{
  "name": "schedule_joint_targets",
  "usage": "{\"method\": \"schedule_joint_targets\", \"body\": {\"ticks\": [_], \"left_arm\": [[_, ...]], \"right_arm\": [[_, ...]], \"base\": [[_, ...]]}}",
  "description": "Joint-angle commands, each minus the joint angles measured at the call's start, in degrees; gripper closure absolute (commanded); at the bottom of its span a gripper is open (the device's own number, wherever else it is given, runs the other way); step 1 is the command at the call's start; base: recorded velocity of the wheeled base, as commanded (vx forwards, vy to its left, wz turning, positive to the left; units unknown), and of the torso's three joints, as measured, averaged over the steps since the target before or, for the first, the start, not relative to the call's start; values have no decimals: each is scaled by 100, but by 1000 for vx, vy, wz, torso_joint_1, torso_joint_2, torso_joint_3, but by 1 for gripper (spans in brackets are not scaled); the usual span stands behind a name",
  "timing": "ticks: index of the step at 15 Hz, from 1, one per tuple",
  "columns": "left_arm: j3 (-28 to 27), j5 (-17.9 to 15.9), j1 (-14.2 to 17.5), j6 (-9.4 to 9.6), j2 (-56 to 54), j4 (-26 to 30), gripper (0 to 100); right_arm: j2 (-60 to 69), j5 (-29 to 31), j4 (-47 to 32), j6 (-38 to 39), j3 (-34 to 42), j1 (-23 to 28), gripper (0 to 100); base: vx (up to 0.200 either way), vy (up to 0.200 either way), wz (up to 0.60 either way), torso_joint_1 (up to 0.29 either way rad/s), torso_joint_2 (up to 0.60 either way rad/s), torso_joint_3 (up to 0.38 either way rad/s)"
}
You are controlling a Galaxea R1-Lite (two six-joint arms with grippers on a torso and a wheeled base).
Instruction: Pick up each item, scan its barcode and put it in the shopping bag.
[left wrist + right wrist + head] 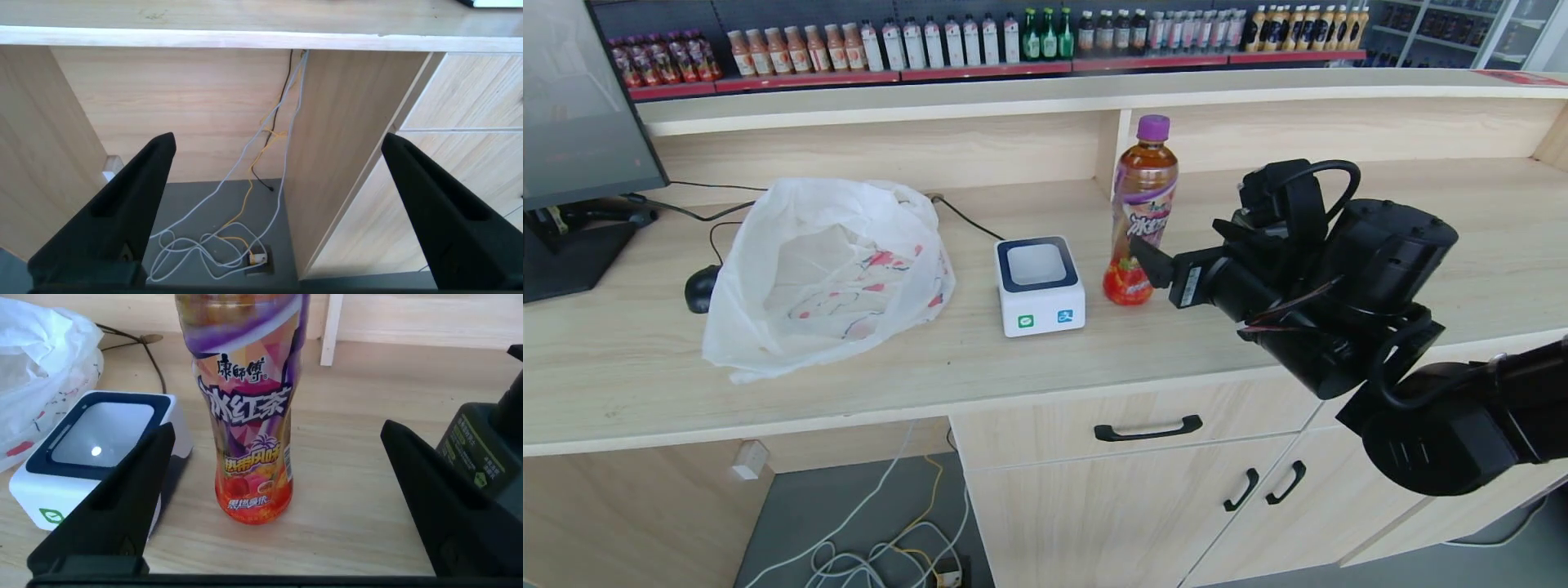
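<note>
Purple-capped clear plastic bottle of amber tea point(1141, 216) stands upright on the pale wooden counter point(645, 343), at three o'clock of the white box scanner with the dark-rimmed window point(1039, 286), handy for a quick scan. The right gripper point(1153, 265) is spread wide and empty, framing the bottle for a grab, I'd say. The crumpled white plastic shopping bag point(825, 273) waits at the scanner's nine o'clock.

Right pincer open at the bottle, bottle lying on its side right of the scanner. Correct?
No: the bottle stands upright, not on its side; the head view shows it. It is right of the scanner, and the right pincer is open at it.
</note>
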State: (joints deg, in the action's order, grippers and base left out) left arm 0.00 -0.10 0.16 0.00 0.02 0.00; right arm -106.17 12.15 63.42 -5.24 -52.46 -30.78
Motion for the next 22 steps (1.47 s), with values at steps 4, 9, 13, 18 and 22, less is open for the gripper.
{"method": "schedule_joint_targets", "body": {"ticks": [4, 9, 13, 18, 22], "left_arm": [[0, 1, 2, 0, -2, 0, 0], [0, 1, 2, 0, -2, 0, 0], [0, 1, 2, 0, -2, 0, 0], [0, 1, 2, 0, -2, 0, 0], [0, 1, 2, 0, -2, 0, 0]], "right_arm": [[-97, 6, 4, 14, -125, -7, 0], [-519, 349, 13, 261, -502, -104, 0], [-897, 498, 13, 348, -863, -112, 0], [-1161, 569, 48, 348, -1179, -104, 0], [-1292, 586, 48, 340, -1364, -16, 0]], "base": [[0, 0, 0, 0, 0, 0], [0, 0, 0, 0, 0, 0], [0, 0, 0, 0, 0, 0], [0, 0, 0, 0, 0, 0], [0, 0, 0, 0, 0, 0]]}}
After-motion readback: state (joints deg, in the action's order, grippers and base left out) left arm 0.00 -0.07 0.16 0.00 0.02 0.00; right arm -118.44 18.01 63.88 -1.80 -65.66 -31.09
